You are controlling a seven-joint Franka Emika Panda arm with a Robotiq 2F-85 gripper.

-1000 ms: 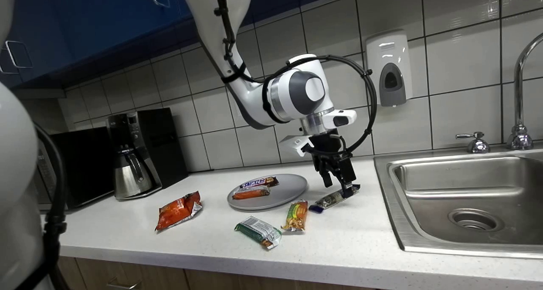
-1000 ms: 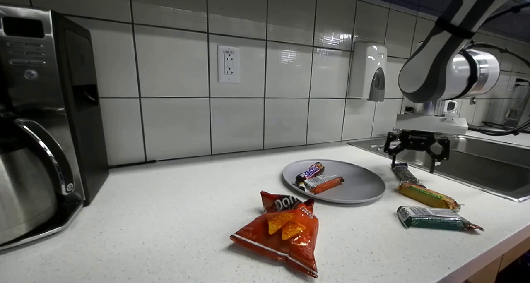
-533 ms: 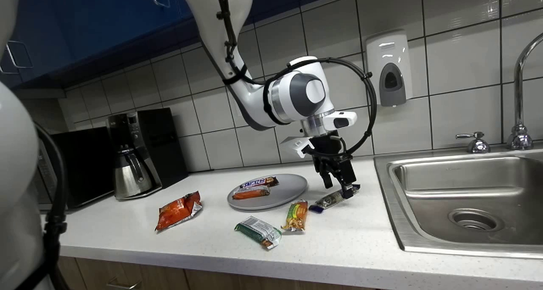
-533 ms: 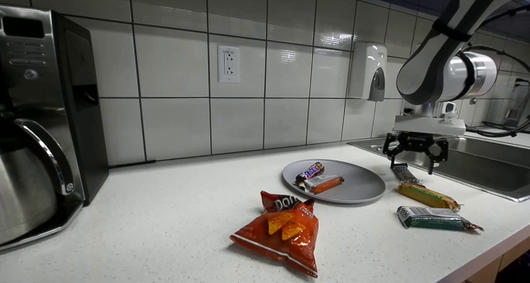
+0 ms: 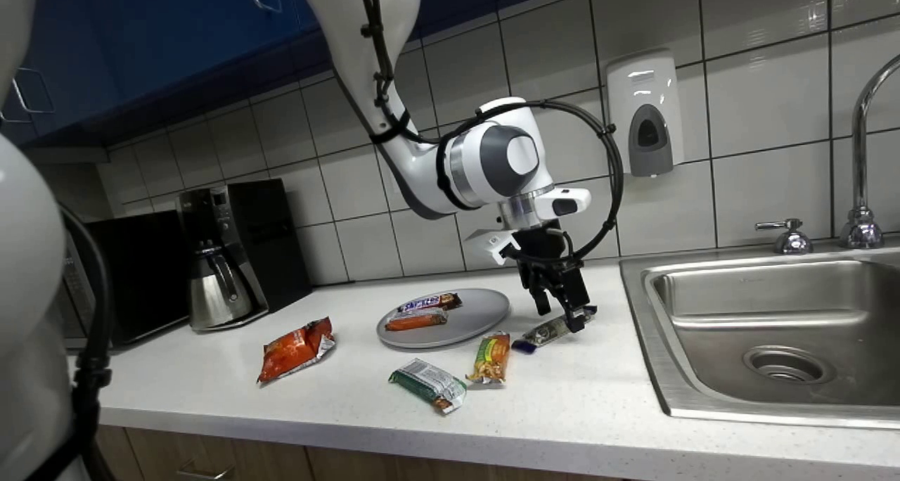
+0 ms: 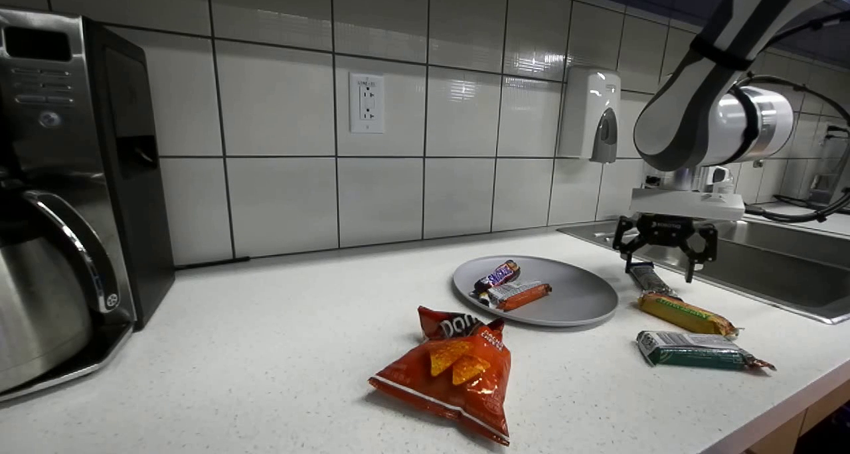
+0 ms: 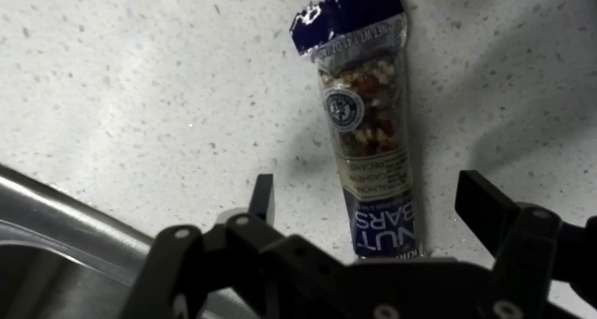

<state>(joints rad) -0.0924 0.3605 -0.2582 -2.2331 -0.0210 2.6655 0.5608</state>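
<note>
White counter [image 5: 562, 396], steel sink [image 5: 659, 347] set into it, gray plate [image 6: 578, 295] on top — and here's the gripper [image 7: 366, 188], low over the surface, jaws spread wide apart. Red chip bag [image 6: 451, 368] sits near the plate. Now the nut bar [image 7: 373, 132]: flat on the counter near the sink, between those jaws in the wrist view, a gap on either side. Just beside its end, a yellow-wrapped bar [image 6: 687, 314], then a green-wrapped bar [image 6: 697, 351]. On the plate — a Snickers bar [image 5: 430, 302], an orange-wrapped bar [image 5: 416, 318].
</note>
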